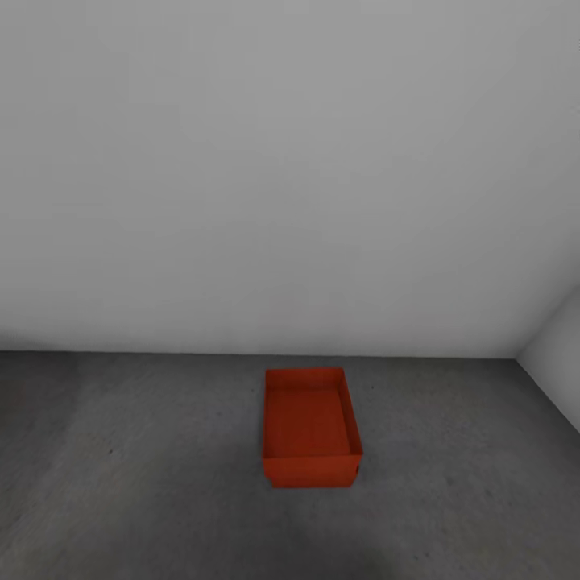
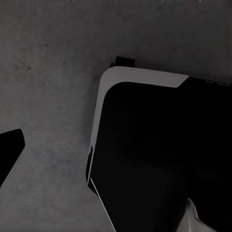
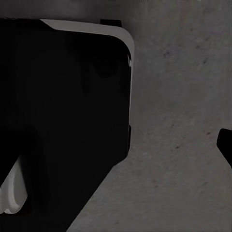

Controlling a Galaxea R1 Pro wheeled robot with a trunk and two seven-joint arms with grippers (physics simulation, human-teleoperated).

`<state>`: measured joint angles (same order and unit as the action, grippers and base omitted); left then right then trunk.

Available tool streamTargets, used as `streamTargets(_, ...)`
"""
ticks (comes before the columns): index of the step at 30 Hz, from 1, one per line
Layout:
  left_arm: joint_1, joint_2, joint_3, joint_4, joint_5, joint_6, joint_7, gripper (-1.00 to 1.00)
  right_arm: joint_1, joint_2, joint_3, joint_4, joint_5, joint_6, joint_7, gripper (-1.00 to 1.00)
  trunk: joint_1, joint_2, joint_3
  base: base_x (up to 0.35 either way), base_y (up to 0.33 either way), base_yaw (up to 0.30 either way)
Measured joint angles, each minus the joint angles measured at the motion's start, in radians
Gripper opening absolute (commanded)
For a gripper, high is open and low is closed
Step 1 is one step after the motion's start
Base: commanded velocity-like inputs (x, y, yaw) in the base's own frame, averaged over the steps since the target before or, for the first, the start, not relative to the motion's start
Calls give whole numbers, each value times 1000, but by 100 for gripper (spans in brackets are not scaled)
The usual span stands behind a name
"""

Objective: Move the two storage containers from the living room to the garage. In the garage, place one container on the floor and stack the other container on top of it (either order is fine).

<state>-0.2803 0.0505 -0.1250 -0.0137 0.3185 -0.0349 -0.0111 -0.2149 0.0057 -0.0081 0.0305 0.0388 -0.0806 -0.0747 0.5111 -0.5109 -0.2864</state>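
Observation:
An orange-red open-top storage container (image 1: pixel 310 427) stands on the dark grey concrete floor (image 1: pixel 145 483) of the garage, a little in front of the plain pale grey wall (image 1: pixel 290 177). It is upright and its inside looks bare. I cannot tell whether a second bin sits nested with it. In the left wrist view one dark fingertip (image 2: pixel 9 150) pokes in at the frame's edge over the floor (image 2: pixel 53 96). In the right wrist view a dark fingertip (image 3: pixel 226 145) shows the same way. Neither fingertip has anything against it.
A second pale wall (image 1: pixel 556 354) meets the first in a corner at the right. Both wrist views look down past my own black base with its pale rim (image 2: pixel 145 79) (image 3: pixel 96 29) onto speckled concrete (image 3: pixel 179 96).

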Motion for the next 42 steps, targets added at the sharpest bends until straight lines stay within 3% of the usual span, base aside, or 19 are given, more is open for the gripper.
streamTargets(42, 0, 0, -1, -1, -1, 0, 0, 100, 44, 3, 0, 0, 1, -5, 4, 100, 0, 0, 68, 0, 0, 0)
